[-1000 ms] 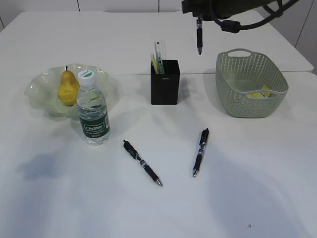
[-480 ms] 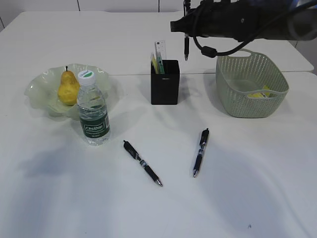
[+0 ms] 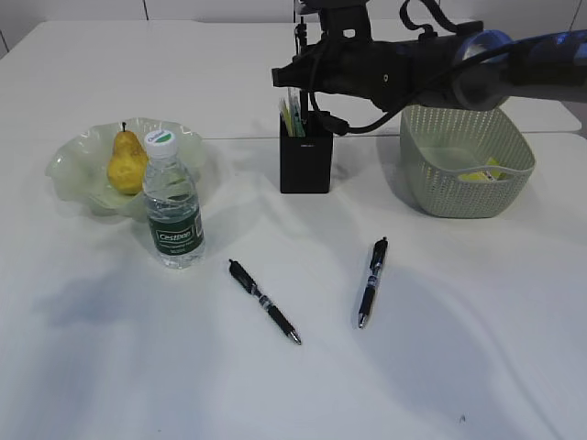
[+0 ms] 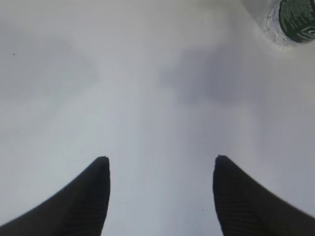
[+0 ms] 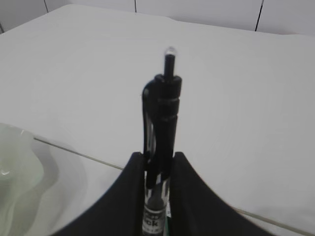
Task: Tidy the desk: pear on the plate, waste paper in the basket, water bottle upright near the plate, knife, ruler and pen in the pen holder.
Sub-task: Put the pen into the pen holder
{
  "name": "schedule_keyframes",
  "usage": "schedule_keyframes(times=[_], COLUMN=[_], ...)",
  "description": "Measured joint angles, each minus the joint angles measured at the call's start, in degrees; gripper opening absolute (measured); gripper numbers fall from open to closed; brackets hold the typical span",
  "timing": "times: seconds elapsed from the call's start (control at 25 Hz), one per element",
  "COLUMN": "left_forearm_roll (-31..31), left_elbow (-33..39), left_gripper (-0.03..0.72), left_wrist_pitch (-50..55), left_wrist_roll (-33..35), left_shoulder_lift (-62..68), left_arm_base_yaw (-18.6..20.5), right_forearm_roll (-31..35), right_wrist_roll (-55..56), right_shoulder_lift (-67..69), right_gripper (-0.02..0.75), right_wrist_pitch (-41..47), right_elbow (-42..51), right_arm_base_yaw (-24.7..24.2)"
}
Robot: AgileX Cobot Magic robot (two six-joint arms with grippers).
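My right gripper (image 5: 157, 156) is shut on a black pen (image 5: 162, 113), which stands upright between the fingers. In the exterior view that arm reaches in from the right, and the held pen (image 3: 298, 32) is above the black pen holder (image 3: 305, 165). The ruler (image 3: 293, 108) and a slim yellow-green stick stand in the holder, partly hidden by the arm. I cannot pick out the knife. The pear (image 3: 126, 163) lies on the green plate (image 3: 73, 160). Upright beside the plate stands the water bottle (image 3: 172, 206). The waste paper (image 3: 481, 173) lies in the basket (image 3: 463, 156). My left gripper (image 4: 158, 160) is open over bare table.
Two more black pens lie flat on the table's front half, one left of centre (image 3: 264, 302) and one right of centre (image 3: 371, 281). The bottle's base (image 4: 295, 19) shows at the top right of the left wrist view.
The right arm has swung left with the pen, from beside the basket to above the pen holder. Nothing on the table has moved.
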Motion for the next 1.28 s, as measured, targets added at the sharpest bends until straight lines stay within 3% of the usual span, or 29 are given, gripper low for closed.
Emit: schedule_keyframes(times=[0.64, 0.96, 1.28], left_forearm_roll=[0.1, 0.1, 0.1], left_elbow=[0.0, 0.0, 0.0], left_gripper=[0.465, 0.465, 0.465], left_wrist_pitch=[-1.2, -1.2, -0.7], left_wrist_roll=[0.0, 0.0, 0.0], left_shoulder_lift=[0.0, 0.0, 0.0], left_arm_base_yaw=[0.0, 0.0, 0.0], right_forearm_roll=[0.1, 1.1, 2.5], right_wrist_roll=[0.0, 0.0, 0.0], right_shoulder_lift=[4.2, 4.3, 3.7], right_gripper=[0.109, 0.287, 0.307], right_wrist_pitch=[-2.8, -2.7, 0.1], right_elbow=[-0.2, -0.2, -0.2], right_arm_base_yaw=[0.0, 0.0, 0.0])
